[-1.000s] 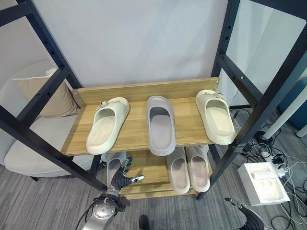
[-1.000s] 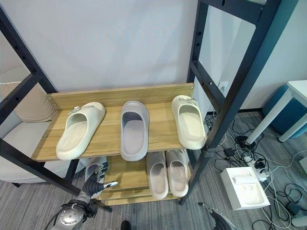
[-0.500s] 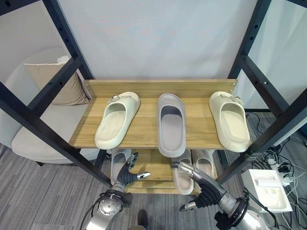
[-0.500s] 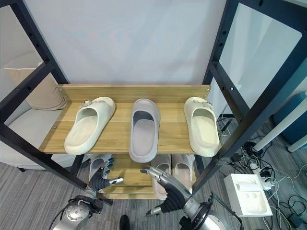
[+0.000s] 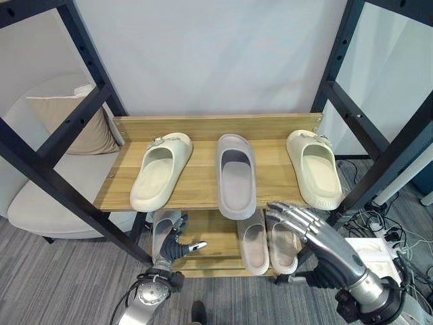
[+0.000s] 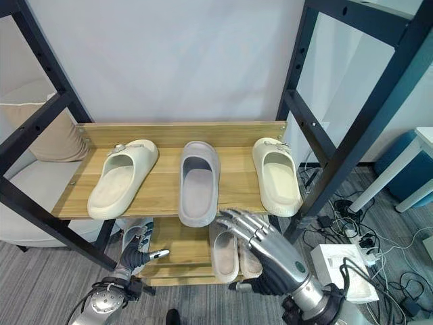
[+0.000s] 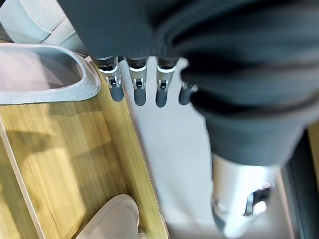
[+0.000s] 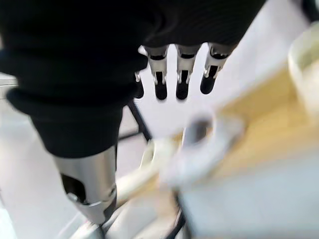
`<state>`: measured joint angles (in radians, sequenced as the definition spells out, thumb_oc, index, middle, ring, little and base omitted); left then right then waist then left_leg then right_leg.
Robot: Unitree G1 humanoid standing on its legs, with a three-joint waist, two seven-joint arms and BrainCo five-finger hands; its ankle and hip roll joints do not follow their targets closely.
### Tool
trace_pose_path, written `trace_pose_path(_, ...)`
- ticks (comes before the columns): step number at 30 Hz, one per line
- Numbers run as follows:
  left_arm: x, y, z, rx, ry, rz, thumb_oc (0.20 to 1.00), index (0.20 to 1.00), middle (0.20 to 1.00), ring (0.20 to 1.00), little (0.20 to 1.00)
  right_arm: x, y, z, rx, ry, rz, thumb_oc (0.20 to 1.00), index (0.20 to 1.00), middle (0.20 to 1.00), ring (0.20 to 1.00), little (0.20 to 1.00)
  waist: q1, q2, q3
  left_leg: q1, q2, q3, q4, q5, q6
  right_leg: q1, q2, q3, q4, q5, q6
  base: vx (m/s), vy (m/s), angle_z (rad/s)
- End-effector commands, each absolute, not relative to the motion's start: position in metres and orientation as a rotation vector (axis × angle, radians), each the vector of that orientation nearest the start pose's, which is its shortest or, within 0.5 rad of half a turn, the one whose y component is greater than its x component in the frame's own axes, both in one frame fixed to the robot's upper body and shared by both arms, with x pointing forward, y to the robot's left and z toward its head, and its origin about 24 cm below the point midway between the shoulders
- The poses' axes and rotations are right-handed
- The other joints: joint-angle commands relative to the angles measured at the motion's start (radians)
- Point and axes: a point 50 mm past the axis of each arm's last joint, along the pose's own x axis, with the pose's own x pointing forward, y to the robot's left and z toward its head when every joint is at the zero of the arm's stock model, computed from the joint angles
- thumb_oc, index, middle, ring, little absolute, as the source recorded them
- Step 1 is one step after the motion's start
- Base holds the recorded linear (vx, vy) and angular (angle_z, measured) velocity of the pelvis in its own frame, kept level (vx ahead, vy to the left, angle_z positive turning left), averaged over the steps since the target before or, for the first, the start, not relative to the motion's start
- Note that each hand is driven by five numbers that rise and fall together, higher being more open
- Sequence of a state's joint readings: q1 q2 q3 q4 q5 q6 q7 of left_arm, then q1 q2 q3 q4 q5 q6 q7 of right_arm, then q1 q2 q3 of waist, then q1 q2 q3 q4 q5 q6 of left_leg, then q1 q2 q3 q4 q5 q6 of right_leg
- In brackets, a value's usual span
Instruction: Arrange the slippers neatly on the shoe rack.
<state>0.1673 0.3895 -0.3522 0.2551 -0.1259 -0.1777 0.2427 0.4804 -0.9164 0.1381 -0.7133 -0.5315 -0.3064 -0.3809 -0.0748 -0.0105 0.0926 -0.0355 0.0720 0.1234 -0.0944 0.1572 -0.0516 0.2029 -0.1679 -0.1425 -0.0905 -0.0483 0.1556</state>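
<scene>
On the shoe rack's top shelf [image 5: 197, 184] lie a cream slipper [image 5: 160, 170] at the left, a grey slipper [image 5: 235, 175] in the middle with its heel over the front edge, and a second cream slipper [image 5: 314, 167] at the right. The lower shelf [image 5: 215, 238] holds a grey slipper [image 5: 162, 229] at the left and a beige pair [image 5: 252, 242] at the right. My left hand [image 5: 172, 248] hovers open beside the lower grey slipper [image 7: 45, 74]. My right hand [image 5: 325, 245] is open, fingers spread, in front of the beige pair and just below the top shelf's edge.
Black frame posts [image 5: 61, 193] slant across both sides of the rack. A pale armchair [image 5: 40, 203] with a tan cushion [image 5: 67, 125] stands at the left. On the floor at the right are a white box [image 6: 338, 267] and a tangle of cables [image 6: 399, 271].
The camera has shifted slightly. My right hand has risen and moved left, from low before the lower shelf to the top shelf's front edge. The left hand and slippers are unchanged.
</scene>
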Motion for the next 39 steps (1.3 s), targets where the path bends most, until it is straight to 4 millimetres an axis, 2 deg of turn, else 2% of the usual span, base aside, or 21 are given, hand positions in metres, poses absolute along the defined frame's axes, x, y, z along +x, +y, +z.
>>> trace_pose_path(1,0.210,0.188,-0.023,0.332,0.150,-0.017,1.000,1.000,1.000,1.000,1.000,0.135,-0.157,0.168,-0.967,-0.963,0.200,1.000,1.000,1.000,1.000,1.000,0.017,-0.002,0.001,0.116,0.039,0.011,0.007,-0.167,-0.031,-0.076,-0.001,-0.042,0.003,0.025,0.028,0.00,0.000,0.00)
trace_pose_path(2,0.210,0.184,-0.024,0.321,0.152,-0.020,1.000,1.000,1.000,1.000,1.000,0.143,-0.159,0.176,-0.970,-1.034,0.104,1.000,1.000,1.000,1.000,1.000,0.019,0.002,-0.004,0.115,0.040,0.011,0.007,-0.166,-0.030,-0.077,-0.003,-0.043,0.004,0.026,0.028,0.00,0.000,0.00)
trace_pose_path(4,0.210,0.182,-0.026,0.313,0.160,-0.020,1.000,1.000,1.000,1.000,1.000,0.151,-0.162,0.182,-0.977,-1.080,0.020,1.000,1.000,1.000,1.000,1.000,0.021,0.004,-0.007,0.116,0.039,0.011,0.007,-0.167,-0.029,-0.076,-0.004,-0.045,0.004,0.026,0.028,0.01,0.017,0.02)
trace_pose_path(5,0.212,0.180,-0.027,0.298,0.169,-0.015,1.000,1.000,1.000,1.000,1.000,0.163,-0.162,0.189,-0.953,-1.122,-0.087,1.000,1.000,1.000,1.000,1.000,0.028,0.005,-0.011,0.116,0.036,0.009,0.007,-0.170,-0.026,-0.073,-0.005,-0.046,0.006,0.026,0.028,0.03,0.041,0.01)
trace_pose_path(7,0.215,0.176,-0.028,0.272,0.175,-0.013,1.000,1.000,1.000,1.000,1.000,0.182,-0.156,0.195,-0.890,-1.149,-0.178,1.000,1.000,1.000,1.000,1.000,0.047,0.004,-0.013,0.117,0.034,0.003,0.007,-0.172,-0.021,-0.071,-0.005,-0.050,0.008,0.026,0.025,0.05,0.052,0.03)
trace_pose_path(11,0.218,0.174,-0.023,0.256,0.151,-0.019,1.000,1.000,1.000,1.000,1.000,0.222,-0.148,0.191,-0.937,-1.103,-0.210,1.000,1.000,1.000,1.000,1.000,0.090,-0.009,-0.011,0.112,0.021,-0.021,0.007,-0.179,-0.012,-0.070,-0.004,-0.058,0.010,0.025,0.019,0.06,0.054,0.16)
trace_pose_path(13,0.217,0.175,-0.022,0.247,0.147,-0.014,1.000,1.000,1.000,1.000,1.000,0.231,-0.147,0.188,-0.952,-1.072,-0.214,1.000,1.000,1.000,1.000,1.000,0.104,-0.013,-0.009,0.109,0.018,-0.026,0.007,-0.180,-0.010,-0.071,-0.006,-0.062,0.010,0.026,0.019,0.04,0.029,0.12)
trace_pose_path(16,0.216,0.177,-0.020,0.244,0.140,-0.011,1.000,1.000,1.000,1.000,1.000,0.239,-0.150,0.180,-0.988,-1.021,-0.225,1.000,1.000,1.000,1.000,1.000,0.122,-0.018,-0.005,0.105,0.012,-0.034,0.007,-0.182,-0.006,-0.070,-0.007,-0.067,0.009,0.025,0.019,0.03,0.019,0.11)
trace_pose_path(25,0.201,0.187,-0.026,0.228,0.180,0.027,1.000,1.000,1.000,1.000,1.000,0.242,-0.171,0.153,-1.047,-0.854,-0.257,1.000,1.000,1.000,1.000,1.000,0.146,-0.021,-0.002,0.100,-0.003,-0.054,0.007,-0.189,-0.001,-0.063,-0.014,-0.086,0.008,0.022,0.023,0.02,0.011,0.06)
trace_pose_path(26,0.196,0.189,-0.030,0.221,0.202,0.034,1.000,1.000,1.000,1.000,1.000,0.246,-0.176,0.137,-1.074,-0.772,-0.239,1.000,1.000,1.000,1.000,1.000,0.158,-0.021,-0.002,0.102,-0.006,-0.058,0.007,-0.192,0.000,-0.059,-0.017,-0.091,0.006,0.021,0.024,0.03,0.011,0.06)
trace_pose_path(29,0.193,0.189,-0.033,0.209,0.214,0.036,1.000,1.000,1.000,1.000,1.000,0.250,-0.179,0.125,-1.111,-0.712,-0.221,1.000,1.000,1.000,1.000,1.000,0.168,-0.020,0.000,0.101,-0.009,-0.062,0.007,-0.192,0.000,-0.057,-0.018,-0.095,0.004,0.020,0.023,0.03,0.011,0.03)
trace_pose_path(30,0.192,0.189,-0.032,0.204,0.213,0.033,1.000,1.000,1.000,1.000,1.000,0.258,-0.181,0.119,-1.139,-0.681,-0.225,1.000,1.000,1.000,1.000,1.000,0.177,-0.019,0.001,0.099,-0.012,-0.064,0.007,-0.192,0.000,-0.057,-0.020,-0.102,0.003,0.020,0.024,0.02,0.010,0.06)
trace_pose_path(33,0.192,0.188,-0.033,0.199,0.215,0.025,1.000,1.000,1.000,1.000,1.000,0.268,-0.182,0.118,-1.154,-0.665,-0.242,1.000,1.000,1.000,1.000,1.000,0.192,-0.019,0.003,0.097,-0.014,-0.070,0.007,-0.191,0.000,-0.058,-0.021,-0.103,0.003,0.021,0.024,0.01,0.002,0.01)
trace_pose_path(35,0.193,0.188,-0.033,0.200,0.216,0.014,1.000,1.000,1.000,1.000,1.000,0.283,-0.180,0.127,-1.165,-0.685,-0.269,1.000,1.000,1.000,1.000,1.000,0.214,-0.020,0.004,0.093,-0.019,-0.078,0.007,-0.190,0.000,-0.058,-0.023,-0.110,0.003,0.023,0.023,0.01,0.004,-0.02)
trace_pose_path(39,0.194,0.190,-0.033,0.196,0.217,0.026,1.000,1.000,1.000,1.000,1.000,0.286,-0.182,0.140,-1.144,-0.725,-0.325,1.000,1.000,1.000,1.000,1.000,0.223,-0.020,0.006,0.089,-0.022,-0.087,0.007,-0.189,0.001,-0.057,-0.023,-0.114,0.003,0.023,0.024,0.00,0.001,0.07)
